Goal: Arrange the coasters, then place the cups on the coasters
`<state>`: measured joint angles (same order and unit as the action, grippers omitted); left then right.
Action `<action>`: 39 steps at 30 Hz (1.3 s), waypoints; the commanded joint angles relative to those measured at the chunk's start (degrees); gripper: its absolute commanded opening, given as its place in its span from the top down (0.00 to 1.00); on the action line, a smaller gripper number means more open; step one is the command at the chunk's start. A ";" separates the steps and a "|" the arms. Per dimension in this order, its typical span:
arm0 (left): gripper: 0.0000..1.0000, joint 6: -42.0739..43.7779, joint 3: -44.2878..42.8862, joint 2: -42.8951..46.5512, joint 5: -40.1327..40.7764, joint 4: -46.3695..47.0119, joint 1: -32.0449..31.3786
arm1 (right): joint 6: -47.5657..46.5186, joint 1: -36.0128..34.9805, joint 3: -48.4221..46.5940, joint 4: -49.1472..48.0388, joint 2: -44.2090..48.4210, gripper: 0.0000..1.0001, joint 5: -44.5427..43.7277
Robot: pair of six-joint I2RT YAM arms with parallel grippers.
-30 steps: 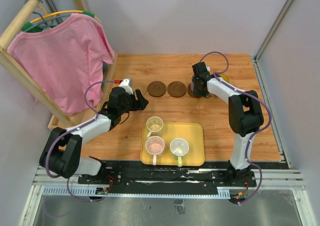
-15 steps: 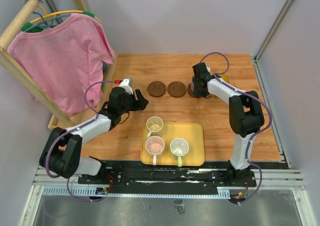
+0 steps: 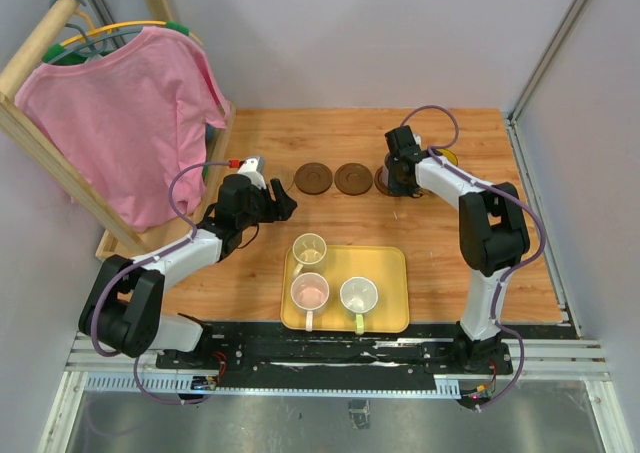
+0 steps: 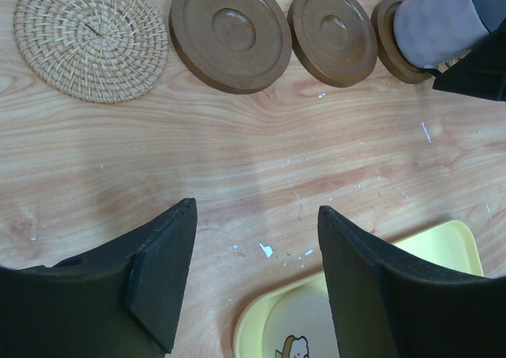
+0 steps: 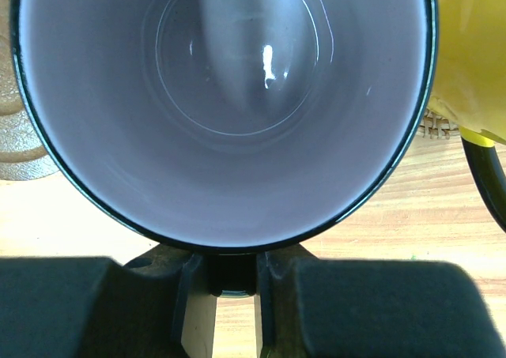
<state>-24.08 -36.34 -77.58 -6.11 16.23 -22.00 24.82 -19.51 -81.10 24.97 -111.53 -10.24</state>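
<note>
Four coasters lie in a row: a woven tan one (image 4: 91, 38), two dark brown ones (image 3: 313, 178) (image 3: 352, 178), and a third brown coaster (image 4: 395, 46). The purple-grey cup (image 5: 225, 97) stands over that third coaster; I cannot tell whether it touches. My right gripper (image 5: 232, 283) is shut on the cup's handle. An amber cup (image 5: 474, 58) stands just beyond, on a woven coaster (image 5: 439, 125). My left gripper (image 4: 257, 216) hovers open and holds nothing, between the coaster row and the yellow tray (image 3: 395, 258). On the tray stand the pale yellow (image 3: 309, 248), pink (image 3: 310, 291) and whitish-green (image 3: 358, 295) cups.
A wooden rack with a pink shirt (image 3: 120, 113) leans over the table's left side. Grey walls close off the back and right. The tray's corner (image 4: 443, 247) lies just under my left fingers.
</note>
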 commanded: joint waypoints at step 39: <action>0.33 0.17 1.92 4.45 -3.46 0.97 -0.43 | 9.86 -30.88 25.35 11.21 45.05 0.02 -10.57</action>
<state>-24.29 -35.88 -76.25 -8.32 16.58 -22.00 30.28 -43.35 -58.72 32.97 -71.77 -16.36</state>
